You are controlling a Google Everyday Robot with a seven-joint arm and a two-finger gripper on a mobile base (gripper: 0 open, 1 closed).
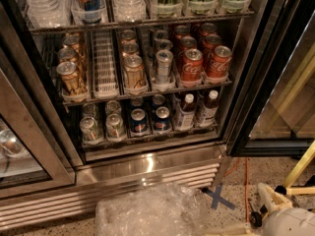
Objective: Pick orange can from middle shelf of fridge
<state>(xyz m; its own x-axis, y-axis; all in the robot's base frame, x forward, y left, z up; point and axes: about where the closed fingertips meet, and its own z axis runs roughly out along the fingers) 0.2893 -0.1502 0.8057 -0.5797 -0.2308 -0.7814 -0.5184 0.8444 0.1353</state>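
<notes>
Straight ahead, the fridge (147,173) fills most of the view, its glass door (275,82) swung open to the right and a stainless slatted grille (98,195) running along its base. On the speckled floor in front lies a crumpled heap of clear plastic wrap (152,213). Across the fridge's open interior, the middle shelf (106,68) is a dark wire rack split by white dividers into lanes. The orange can (134,72) stands upright at the front of the 3rd lane from the left, with 2 like it lined up behind, and 1 more lane of similar cans (71,77) sits at the far left. Just right of the orange can is a slimmer silver can (163,65), then 2 lanes of red Coca-Cola cans (191,65). The rack below holds silver cans (91,128), blue cans (139,122) and 2 bottles (186,111). The gripper (266,200) hangs low in the bottom right corner, near the floor and well apart from the shelves; it is fully open. A blue tape cross (220,198) marks the floor just beside it.
</notes>
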